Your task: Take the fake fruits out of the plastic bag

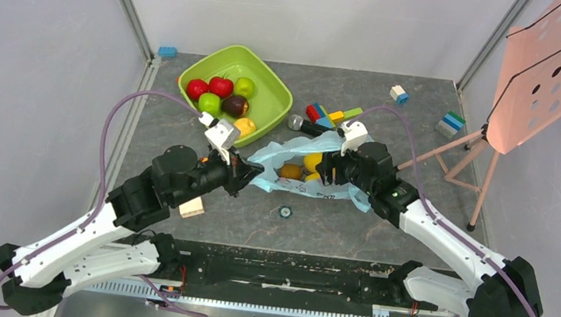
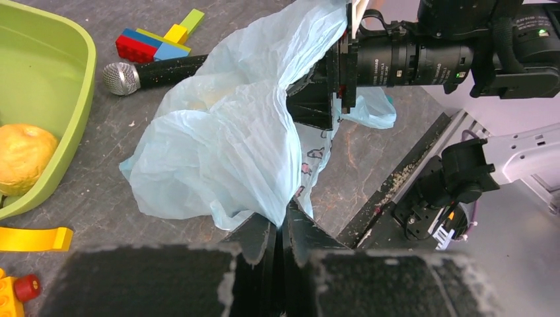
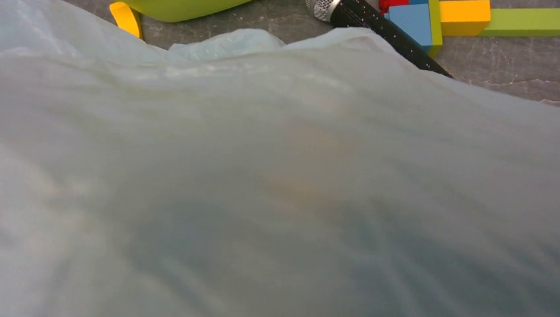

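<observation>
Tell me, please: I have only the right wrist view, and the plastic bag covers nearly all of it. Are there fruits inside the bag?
Observer: Yes. The top view shows a yellow fruit and an orange fruit in the open mouth of the plastic bag.
Operator: Does the left arm hold the bag?
Observer: Yes. The left gripper is shut on the bag's edge.
Operator: Where are the other fruits?
Observer: Six fruits lie in the green bowl.

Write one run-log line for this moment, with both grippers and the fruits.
left gripper: shut on plastic bag edge | right gripper: at bag, state unclear | fake fruits: some in bag, others in green bowl
</observation>
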Motion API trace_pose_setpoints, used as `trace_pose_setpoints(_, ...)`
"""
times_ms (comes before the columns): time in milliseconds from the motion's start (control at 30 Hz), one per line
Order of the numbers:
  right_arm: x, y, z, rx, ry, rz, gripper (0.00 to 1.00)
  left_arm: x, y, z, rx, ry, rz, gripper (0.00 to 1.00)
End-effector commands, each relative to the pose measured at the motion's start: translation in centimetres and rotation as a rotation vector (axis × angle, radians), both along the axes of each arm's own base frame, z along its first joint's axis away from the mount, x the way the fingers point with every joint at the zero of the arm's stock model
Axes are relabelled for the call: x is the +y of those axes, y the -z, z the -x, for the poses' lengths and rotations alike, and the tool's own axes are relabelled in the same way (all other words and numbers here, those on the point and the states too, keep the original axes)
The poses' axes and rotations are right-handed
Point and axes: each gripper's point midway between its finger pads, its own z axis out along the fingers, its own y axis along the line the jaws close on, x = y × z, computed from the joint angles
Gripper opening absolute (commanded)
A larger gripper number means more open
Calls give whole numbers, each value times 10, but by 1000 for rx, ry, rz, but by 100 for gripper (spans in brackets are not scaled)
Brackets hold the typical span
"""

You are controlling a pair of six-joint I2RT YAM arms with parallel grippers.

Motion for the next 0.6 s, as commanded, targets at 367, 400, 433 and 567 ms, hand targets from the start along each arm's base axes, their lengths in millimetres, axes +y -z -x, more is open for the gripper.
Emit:
trace_pose_setpoints(367,0,26,-33,16,197,-69,85,-8,56,-12,104,-51,-89,27)
trace_pose_setpoints(400,1,29,-35,21,205,-74,86,-7,57,-13,102,-58,-93,28)
trace_pose_setpoints(433,3,30,-38,24,215,-82,86,-6,58,-14,100,-66,-96,28)
trace_pose_setpoints(567,10,32,-49,22,235,-108,86,-4,63,-16,98,-77,-105,28)
